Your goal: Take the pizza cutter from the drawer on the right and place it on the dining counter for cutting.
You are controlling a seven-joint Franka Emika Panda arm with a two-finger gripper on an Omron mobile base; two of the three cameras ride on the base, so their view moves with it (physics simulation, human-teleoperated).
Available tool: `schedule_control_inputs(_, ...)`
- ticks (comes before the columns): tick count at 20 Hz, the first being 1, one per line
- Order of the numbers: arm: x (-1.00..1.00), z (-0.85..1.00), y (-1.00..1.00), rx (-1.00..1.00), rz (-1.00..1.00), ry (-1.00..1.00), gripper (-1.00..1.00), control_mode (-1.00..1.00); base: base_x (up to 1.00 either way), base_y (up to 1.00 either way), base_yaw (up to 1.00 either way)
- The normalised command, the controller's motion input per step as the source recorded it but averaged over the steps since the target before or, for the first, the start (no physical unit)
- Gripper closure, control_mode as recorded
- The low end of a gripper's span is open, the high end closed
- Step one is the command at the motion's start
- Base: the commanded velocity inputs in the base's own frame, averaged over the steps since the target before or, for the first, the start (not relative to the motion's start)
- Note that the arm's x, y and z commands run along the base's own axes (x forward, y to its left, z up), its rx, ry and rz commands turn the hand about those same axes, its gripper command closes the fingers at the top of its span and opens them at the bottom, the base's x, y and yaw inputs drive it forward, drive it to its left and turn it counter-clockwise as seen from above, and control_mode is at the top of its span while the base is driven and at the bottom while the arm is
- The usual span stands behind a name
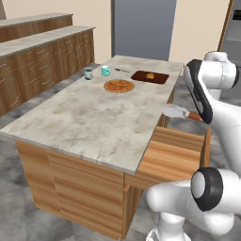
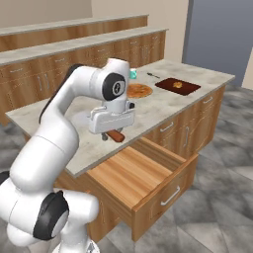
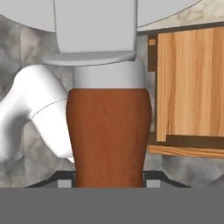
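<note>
In the left base view, the pizza cutter (image 1: 178, 112) hangs at the edge of the dining counter (image 1: 94, 122), above the open drawer (image 1: 172, 157).

In the right base view, the gripper (image 2: 111, 135) carries it over the counter edge (the carry step, I judge).

In the hand view, the fingers (image 3: 64, 183) clamp the brown handle. Next, I think, it must lower toward the open drawer and release.

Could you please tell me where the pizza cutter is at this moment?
The pizza cutter is held in the hand, lifted above the open drawer at the right edge of the dining counter.
</note>
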Motion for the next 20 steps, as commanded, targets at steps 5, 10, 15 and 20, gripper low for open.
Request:
schedule_control_inputs(5, 0.02, 0.00, 0.24, -0.04, -0.06, -0.03, 1.00, -1.00, 0.00, 0.00, 0.00)
schedule_control_inputs(10, 0.12, 0.00, 0.42, -0.11, -0.19, -0.08, 1.00, -1.00, 0.00, 0.00, 0.00)
schedule_control_inputs(15, 0.00, 0.00, 0.21, -0.08, -0.24, -0.01, 1.00, -1.00, 0.00, 0.00, 0.00)
schedule_control_inputs(20, 0.00, 0.00, -0.04, 0.00, -0.02, 0.00, 1.00, 1.00, -0.01, -0.06, 0.00)
